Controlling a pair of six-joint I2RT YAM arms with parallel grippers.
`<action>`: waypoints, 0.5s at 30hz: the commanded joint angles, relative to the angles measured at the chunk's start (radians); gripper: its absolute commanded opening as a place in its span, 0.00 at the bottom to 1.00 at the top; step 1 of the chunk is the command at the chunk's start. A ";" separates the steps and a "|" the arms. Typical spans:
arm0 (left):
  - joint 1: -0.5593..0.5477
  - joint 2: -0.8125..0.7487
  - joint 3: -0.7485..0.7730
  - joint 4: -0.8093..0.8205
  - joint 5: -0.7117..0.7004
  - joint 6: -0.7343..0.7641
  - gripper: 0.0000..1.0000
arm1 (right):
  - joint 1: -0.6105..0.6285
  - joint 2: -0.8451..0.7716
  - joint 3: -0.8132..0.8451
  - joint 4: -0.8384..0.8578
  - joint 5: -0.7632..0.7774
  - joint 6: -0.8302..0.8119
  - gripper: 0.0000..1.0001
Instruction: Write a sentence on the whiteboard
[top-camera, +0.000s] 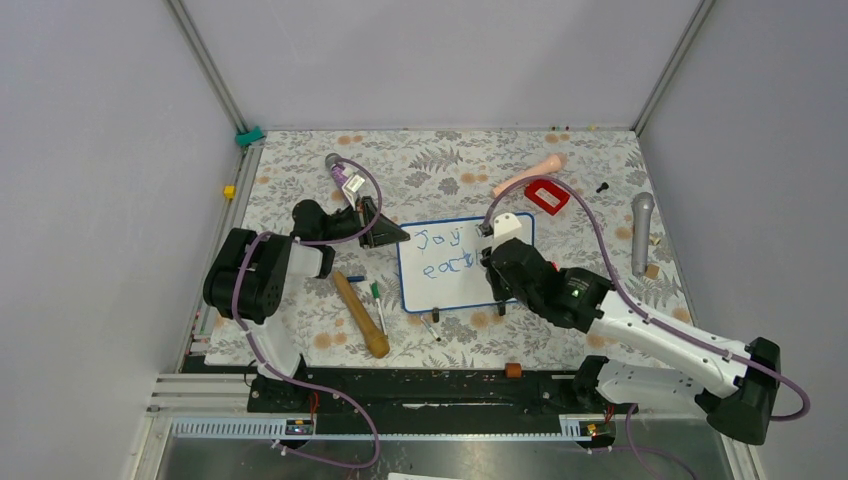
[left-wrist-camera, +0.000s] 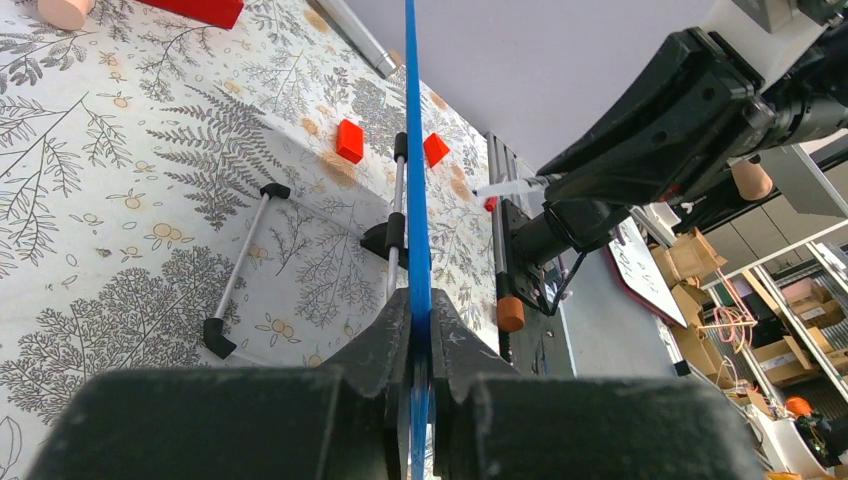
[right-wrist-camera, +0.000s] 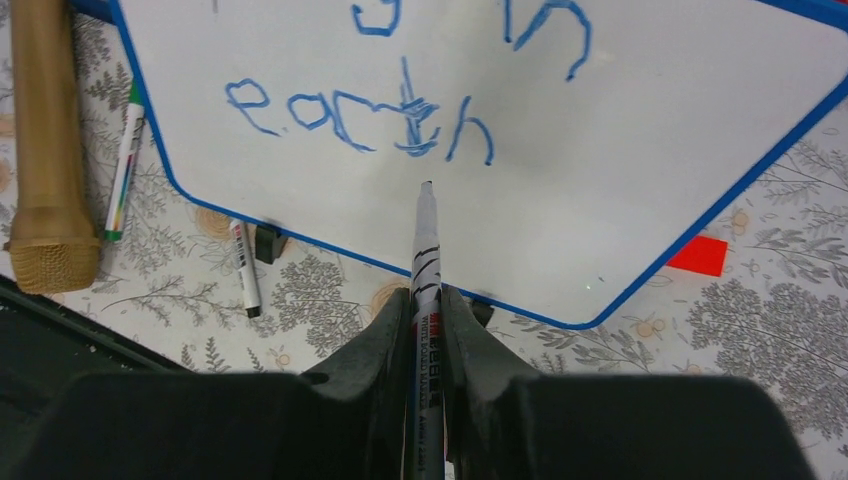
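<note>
Two-arm writing scene. The left gripper (left-wrist-camera: 420, 322) has its fingers pressed together on the thin blue frame of the whiteboard (top-camera: 462, 285), which runs straight ahead from between them, seen edge-on in the left wrist view. Beside the left fingers, two metal support rods (left-wrist-camera: 240, 265) with black ends rest on the flowered tablecloth (top-camera: 440, 170), and orange-red blocks (left-wrist-camera: 349, 140) lie further ahead. The right gripper (right-wrist-camera: 427, 300) has its fingers closed narrowly on a marker (right-wrist-camera: 425, 245) that points forward from between them. The marker's tip sits over the white surface, just below the blue letters. Whether the tip touches the board cannot be told. The sentence (right-wrist-camera: 360, 112) reads as two lines of blue handwriting ahead of the right fingers. The nearer line is "earth", and only the lower parts of the farther line's letters are in the right wrist view. From above, the board lies at the middle of the table between the two grippers, the left at its left edge and the right over its right half. To the left of the right fingers lie a gold microphone (right-wrist-camera: 40, 150), a green-capped pen (right-wrist-camera: 125, 160) and a black-capped pen (right-wrist-camera: 243, 272). To their right, a red block (right-wrist-camera: 698, 255) sits just past the board's corner.
</note>
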 joint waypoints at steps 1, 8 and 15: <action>-0.001 -0.008 0.019 0.097 0.015 -0.009 0.00 | 0.069 0.032 0.005 0.051 0.027 0.040 0.00; -0.002 -0.001 0.028 0.097 0.017 -0.022 0.00 | 0.167 0.113 0.040 0.060 0.113 0.071 0.00; 0.000 0.004 0.031 0.098 0.018 -0.025 0.00 | 0.262 0.278 0.139 0.027 0.191 0.077 0.00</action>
